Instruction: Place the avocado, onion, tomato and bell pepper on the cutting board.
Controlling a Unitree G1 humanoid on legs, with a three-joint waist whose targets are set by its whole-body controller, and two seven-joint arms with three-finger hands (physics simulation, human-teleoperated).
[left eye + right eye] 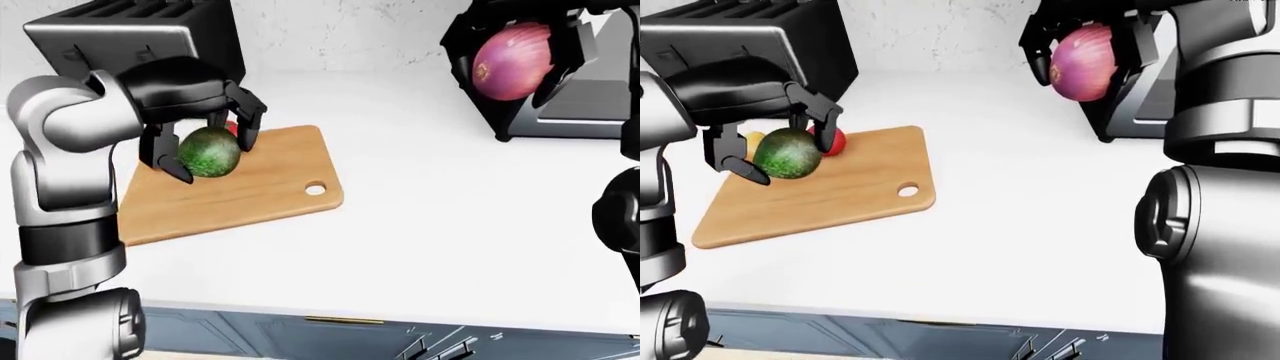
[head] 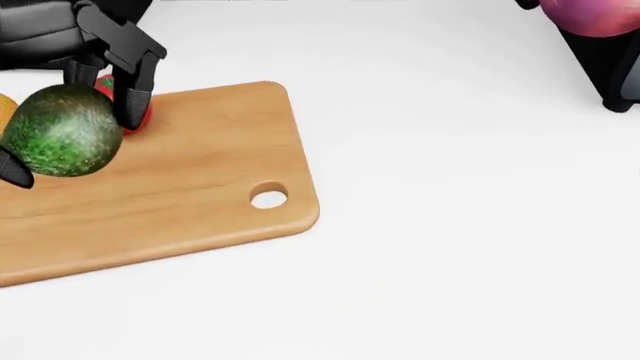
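Note:
A wooden cutting board (image 2: 200, 187) lies on the white counter at the left of the head view. My left hand (image 1: 213, 156) is shut on the green avocado (image 1: 210, 151), low over the board's left part; I cannot tell if the avocado touches the wood. Behind it, a red tomato (image 1: 832, 141) rests on the board, partly hidden by my fingers. A sliver of the yellow bell pepper (image 1: 754, 139) shows beside it. High at the upper right, my right hand (image 1: 1090, 60) is shut on the purple onion (image 1: 1085, 64).
A black slotted appliance (image 1: 140, 37) stands behind the board at the upper left. Another black appliance (image 1: 560, 105) stands at the upper right, behind the onion. The counter's near edge and blue-grey drawers (image 1: 350, 330) run along the bottom of the eye views.

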